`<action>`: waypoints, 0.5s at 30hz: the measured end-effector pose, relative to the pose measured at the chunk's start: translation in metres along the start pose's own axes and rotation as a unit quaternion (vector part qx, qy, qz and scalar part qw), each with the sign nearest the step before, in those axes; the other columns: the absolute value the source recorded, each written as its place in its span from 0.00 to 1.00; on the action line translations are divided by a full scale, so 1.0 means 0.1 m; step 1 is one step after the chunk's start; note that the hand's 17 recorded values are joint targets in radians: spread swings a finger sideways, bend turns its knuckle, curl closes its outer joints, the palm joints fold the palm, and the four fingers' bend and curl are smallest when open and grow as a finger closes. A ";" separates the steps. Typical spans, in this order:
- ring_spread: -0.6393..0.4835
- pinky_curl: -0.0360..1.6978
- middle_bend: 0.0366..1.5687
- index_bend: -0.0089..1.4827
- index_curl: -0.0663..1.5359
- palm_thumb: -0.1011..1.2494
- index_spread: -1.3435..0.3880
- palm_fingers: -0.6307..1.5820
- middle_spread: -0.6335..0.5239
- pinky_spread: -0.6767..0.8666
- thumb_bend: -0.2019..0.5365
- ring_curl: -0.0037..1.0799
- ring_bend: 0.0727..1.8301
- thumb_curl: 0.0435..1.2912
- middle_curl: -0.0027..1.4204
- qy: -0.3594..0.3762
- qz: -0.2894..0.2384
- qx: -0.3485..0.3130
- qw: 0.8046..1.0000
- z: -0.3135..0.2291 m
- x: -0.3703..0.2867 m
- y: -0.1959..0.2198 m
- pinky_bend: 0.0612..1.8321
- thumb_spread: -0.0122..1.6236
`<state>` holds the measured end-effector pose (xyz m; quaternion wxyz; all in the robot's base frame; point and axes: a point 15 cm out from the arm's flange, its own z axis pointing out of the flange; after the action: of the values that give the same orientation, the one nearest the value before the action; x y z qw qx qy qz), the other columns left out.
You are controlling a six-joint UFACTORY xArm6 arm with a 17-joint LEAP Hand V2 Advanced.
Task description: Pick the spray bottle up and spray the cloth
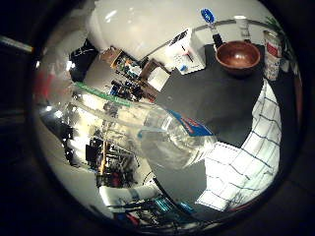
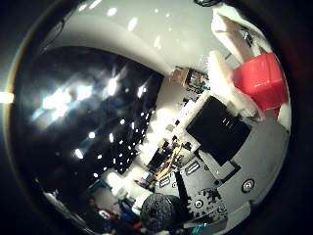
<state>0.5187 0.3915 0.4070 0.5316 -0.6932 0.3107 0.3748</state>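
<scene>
A black table (image 1: 216,103) carries a checked cloth (image 1: 246,162), a wooden bowl (image 1: 238,56) and a can (image 1: 271,54). The hand (image 2: 220,127) grips the clear spray bottle (image 1: 162,132) by its red top (image 2: 259,81), above the table beside the cloth.

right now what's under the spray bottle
Below the clear spray bottle, held above the table, lie the dark table and a white checked cloth. The bottle covers part of the table behind it.
</scene>
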 end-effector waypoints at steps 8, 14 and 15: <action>0.36 0.88 0.82 0.69 0.67 0.81 0.61 0.78 0.40 0.34 0.25 0.75 0.73 0.63 0.62 -0.013 0.011 -0.018 1.000 0.31 0.31 0.13 0.55 0.57; 0.36 0.87 0.82 0.69 0.67 0.80 0.61 0.78 0.40 0.33 0.25 0.75 0.73 0.62 0.62 -0.029 0.020 -0.018 0.999 0.52 0.41 0.16 0.55 0.57; 0.36 0.86 0.82 0.69 0.67 0.80 0.61 0.78 0.40 0.33 0.25 0.75 0.73 0.62 0.62 -0.029 0.020 -0.019 0.999 0.55 0.42 0.17 0.55 0.57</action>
<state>0.5166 0.4393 0.3540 0.5196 -0.6856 0.3015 0.4111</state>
